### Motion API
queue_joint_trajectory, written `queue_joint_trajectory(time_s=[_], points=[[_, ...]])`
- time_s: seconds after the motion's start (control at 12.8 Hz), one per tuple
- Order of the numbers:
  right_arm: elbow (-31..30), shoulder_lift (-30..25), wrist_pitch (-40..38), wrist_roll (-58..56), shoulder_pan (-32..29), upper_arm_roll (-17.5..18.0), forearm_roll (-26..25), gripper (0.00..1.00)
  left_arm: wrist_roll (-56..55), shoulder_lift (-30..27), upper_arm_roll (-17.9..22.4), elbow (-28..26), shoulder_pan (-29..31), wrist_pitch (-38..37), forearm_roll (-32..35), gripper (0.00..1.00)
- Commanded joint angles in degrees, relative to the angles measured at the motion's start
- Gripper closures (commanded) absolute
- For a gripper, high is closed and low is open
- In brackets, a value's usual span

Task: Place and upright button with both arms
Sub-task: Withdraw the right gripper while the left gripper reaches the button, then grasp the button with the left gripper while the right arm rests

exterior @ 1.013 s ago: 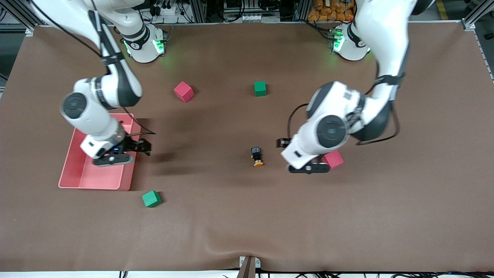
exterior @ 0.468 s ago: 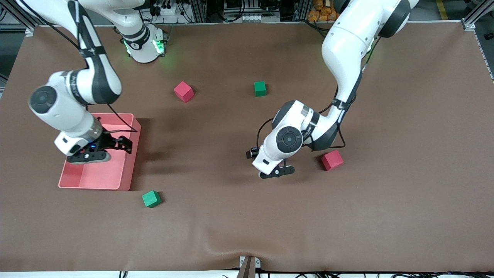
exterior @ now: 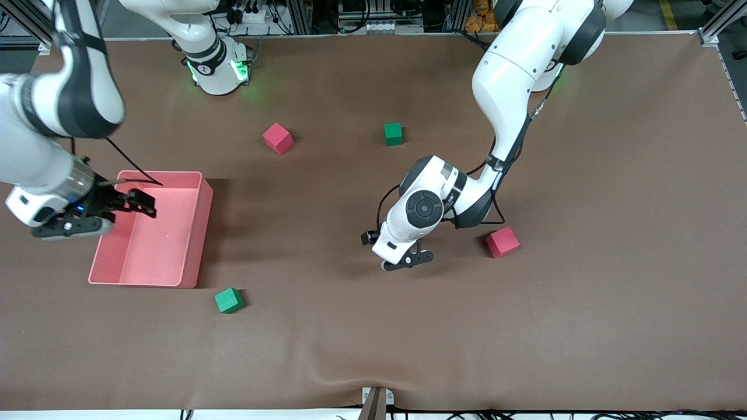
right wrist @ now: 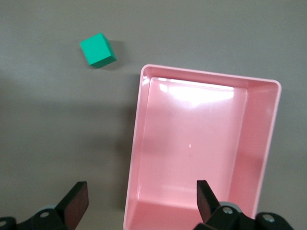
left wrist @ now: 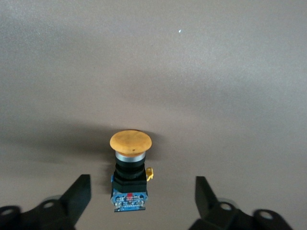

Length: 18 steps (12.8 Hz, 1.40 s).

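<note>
The button (left wrist: 130, 175) lies on its side on the brown table. It has a round orange cap, a black body and a blue-grey base end. My left gripper (left wrist: 141, 191) is open, low over the button, with one finger on each side of the base end and not touching it. In the front view the left gripper (exterior: 397, 256) hides the button. My right gripper (exterior: 137, 204) is open and empty, up over the edge of the pink bin (exterior: 198, 233). The right wrist view shows its gripper (right wrist: 140, 196) above the bin's wall (right wrist: 136, 158).
A pink cube (exterior: 502, 241) sits beside the left gripper, toward the left arm's end. A green cube (exterior: 229, 300) lies nearer the front camera than the bin and shows in the right wrist view (right wrist: 97, 50). Another pink cube (exterior: 277, 138) and green cube (exterior: 393, 133) lie nearer the bases.
My left gripper moved from beside the pink cube to over the button and now hides it in the front view. My right gripper moved from by the bin's edge toward the table's end.
</note>
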Motion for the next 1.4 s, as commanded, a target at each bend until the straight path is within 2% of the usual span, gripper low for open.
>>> queue_joint_trajectory(time_s=[0.0,0.08,0.31,0.47,0.7,1.01,1.17,1.32], points=[[9.92,-0.04,-12.08,-0.47,-1.09,1.01,0.67,0.0,-0.59,1.07,0.75,1.91,-0.56,-0.01,-1.15,0.16],[12.73,-0.03,-15.86,-0.47,-1.01,0.92,0.14,0.0,-0.59,1.16,0.92,1.91,-0.74,0.07,-1.06,0.21],[21.61,-0.03,-27.2,-0.03,-2.58,0.13,-0.74,0.0,-1.21,2.47,1.45,1.83,-3.1,1.12,-0.98,0.22],[23.92,-0.38,-31.44,3.99,-2.68,-0.05,-0.74,0.0,-1.12,2.56,2.06,1.74,-3.2,1.13,-0.89,0.23],[26.12,0.14,-31.9,6.38,-4.07,-0.39,-0.57,0.0,-0.77,2.65,2.68,1.56,-3.2,1.13,-0.54,0.29],[26.21,0.32,-30.93,10.34,-4.09,-0.31,-0.83,0.0,-0.68,3.09,3.12,1.13,-3.46,1.13,0.16,0.29],[26.38,0.32,-30.93,10.34,-4.26,-0.22,-1.09,0.0,-0.59,3.0,3.12,1.12,-3.81,1.04,0.25,0.39],[26.56,0.23,-31.1,10.34,-4.08,-0.14,-0.92,0.0,-0.59,3.09,3.21,1.04,-3.9,0.95,0.34,0.43]])
